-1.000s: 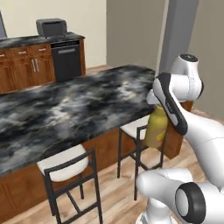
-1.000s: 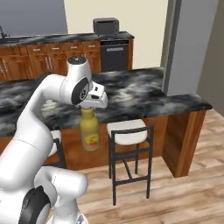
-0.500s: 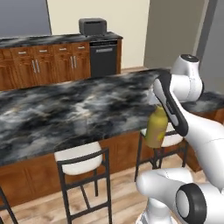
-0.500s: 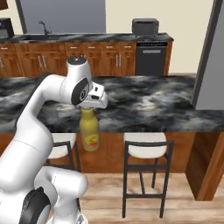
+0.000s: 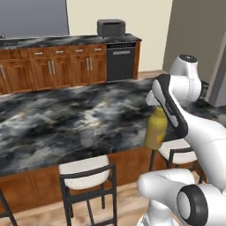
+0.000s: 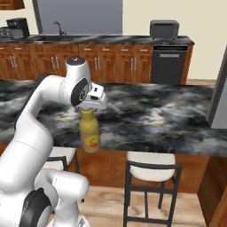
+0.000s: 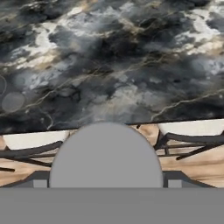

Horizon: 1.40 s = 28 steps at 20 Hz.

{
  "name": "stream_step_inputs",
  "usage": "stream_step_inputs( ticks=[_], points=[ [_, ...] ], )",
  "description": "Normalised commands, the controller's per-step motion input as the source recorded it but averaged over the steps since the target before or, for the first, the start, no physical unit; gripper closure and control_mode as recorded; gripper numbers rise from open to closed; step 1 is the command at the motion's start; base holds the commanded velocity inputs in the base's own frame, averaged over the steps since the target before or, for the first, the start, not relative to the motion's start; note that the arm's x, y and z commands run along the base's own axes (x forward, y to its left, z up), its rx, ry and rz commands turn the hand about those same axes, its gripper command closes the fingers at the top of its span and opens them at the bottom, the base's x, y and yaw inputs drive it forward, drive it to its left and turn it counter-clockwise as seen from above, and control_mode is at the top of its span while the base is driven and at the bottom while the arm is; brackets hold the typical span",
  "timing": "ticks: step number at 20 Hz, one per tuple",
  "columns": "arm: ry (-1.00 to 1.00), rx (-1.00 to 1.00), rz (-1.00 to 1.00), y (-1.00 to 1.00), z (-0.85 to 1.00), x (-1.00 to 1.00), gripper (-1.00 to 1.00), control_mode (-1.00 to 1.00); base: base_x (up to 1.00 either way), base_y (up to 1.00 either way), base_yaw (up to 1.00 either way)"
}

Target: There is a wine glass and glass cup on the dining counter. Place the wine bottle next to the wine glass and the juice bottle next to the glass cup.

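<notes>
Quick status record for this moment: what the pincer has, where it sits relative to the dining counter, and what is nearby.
pincer: closed on the juice bottle at its top
juice bottle: upright, hanging in the air, not resting on anything
position: at the near edge of the dining counter, bottle body seen against the counter's marbled top
below: two white-seated stools, one to the arm's right, one to its left
background: black dishwasher in wooden cabinets, toaster on top
task state: juice bottle not yet set down

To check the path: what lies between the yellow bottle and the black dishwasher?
In the right base view, between the bottle and the dishwasher lies the counter, its marbled top bare there.
</notes>
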Motion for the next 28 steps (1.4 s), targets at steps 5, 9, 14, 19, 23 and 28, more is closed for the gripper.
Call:
stream_step_inputs(
  ticks=[5, 9, 14, 19, 23, 28],
  points=[
    [0.0, 0.0, 0.0, 0.0, 0.0, 0.0, 1.0, 1.0, 0.49, -0.22, 0.17],
    [0.0, 0.0, 0.0, 0.0, 0.0, 0.0, 1.0, 1.0, 0.58, -0.25, 0.18],
    [0.0, 0.0, 0.0, 0.0, 0.0, 0.0, 1.0, 1.0, 0.52, -0.28, 0.21],
    [0.0, 0.0, 0.0, 0.0, 0.0, 0.0, 1.0, 1.0, 0.1, -0.14, 0.1],
    [0.0, 0.0, 0.0, 0.0, 0.0, 0.0, 1.0, 1.0, 0.0, 0.0, 0.0],
    [0.0, 0.0, 0.0, 0.0, 0.0, 0.0, 1.0, 1.0, 0.0, 0.0, 0.0]
  ],
)
